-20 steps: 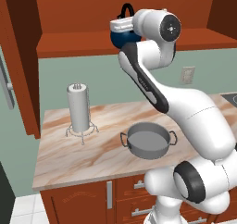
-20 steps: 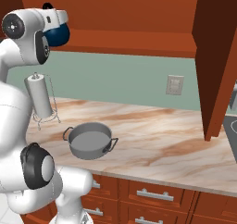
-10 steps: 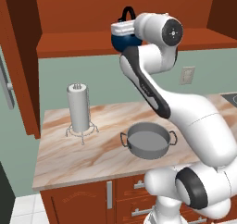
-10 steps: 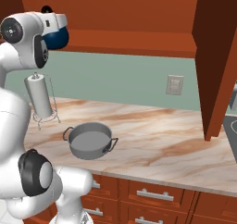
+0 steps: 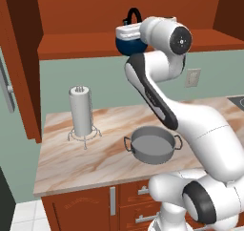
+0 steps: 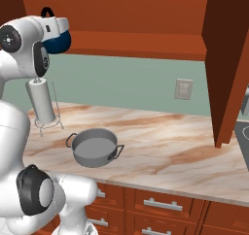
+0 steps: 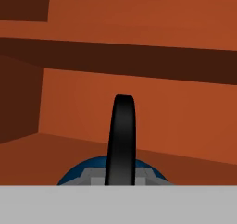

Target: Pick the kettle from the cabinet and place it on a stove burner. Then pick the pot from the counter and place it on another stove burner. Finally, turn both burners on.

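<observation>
From the hand camera I saw the gripper point(image 5: 129, 33) clamped tight on the black arched handle point(image 7: 121, 140) of the kettle point(image 5: 129, 46) — the arch stood upright, seen edge-on — and the blue body hung level at the cabinet point(image 5: 95, 46) shelf's front edge, above the counter point(image 5: 109, 149).

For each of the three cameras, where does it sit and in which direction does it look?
Left base view: behind-left, looking forward-down at the pot; arm rises lower right.
Right base view: behind-right, same pot; arm lower left.
Hand view: on the hand, facing the cabinet; no arm.
Shared: kettle.
</observation>
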Motion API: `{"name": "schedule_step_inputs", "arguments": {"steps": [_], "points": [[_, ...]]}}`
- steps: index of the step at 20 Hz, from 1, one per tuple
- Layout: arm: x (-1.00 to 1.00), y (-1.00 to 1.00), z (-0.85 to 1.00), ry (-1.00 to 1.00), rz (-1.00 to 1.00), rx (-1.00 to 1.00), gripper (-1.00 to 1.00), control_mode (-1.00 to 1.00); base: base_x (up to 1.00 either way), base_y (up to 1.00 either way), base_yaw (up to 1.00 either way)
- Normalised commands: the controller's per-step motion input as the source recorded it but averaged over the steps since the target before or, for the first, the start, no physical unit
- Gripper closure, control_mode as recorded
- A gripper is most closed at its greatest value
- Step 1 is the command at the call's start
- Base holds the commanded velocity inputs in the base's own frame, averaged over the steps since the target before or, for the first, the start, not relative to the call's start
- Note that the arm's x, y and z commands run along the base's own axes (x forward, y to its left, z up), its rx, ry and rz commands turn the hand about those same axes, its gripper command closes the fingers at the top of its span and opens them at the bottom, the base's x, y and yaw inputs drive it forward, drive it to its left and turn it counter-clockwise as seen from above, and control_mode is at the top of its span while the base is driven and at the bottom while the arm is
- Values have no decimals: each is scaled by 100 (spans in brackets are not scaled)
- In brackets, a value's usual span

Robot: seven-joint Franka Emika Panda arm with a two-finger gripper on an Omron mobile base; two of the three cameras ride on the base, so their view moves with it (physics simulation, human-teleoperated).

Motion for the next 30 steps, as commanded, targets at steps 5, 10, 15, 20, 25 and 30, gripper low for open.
{"name": "schedule_step_inputs", "arguments": {"steps": [5,10,15,20,25,30], "points": [[-20,-3,0,0,0,1,100,-100,0,0,0],[-16,-1,0,0,0,0,100,-100,0,0,0],[-3,0,0,0,0,0,100,-100,0,0,0],[0,0,0,0,0,0,100,-100,0,0,0],[0,0,0,0,0,0,100,-100,0,0,0],[0,0,0,0,0,0,100,-100,0,0,0]]}}
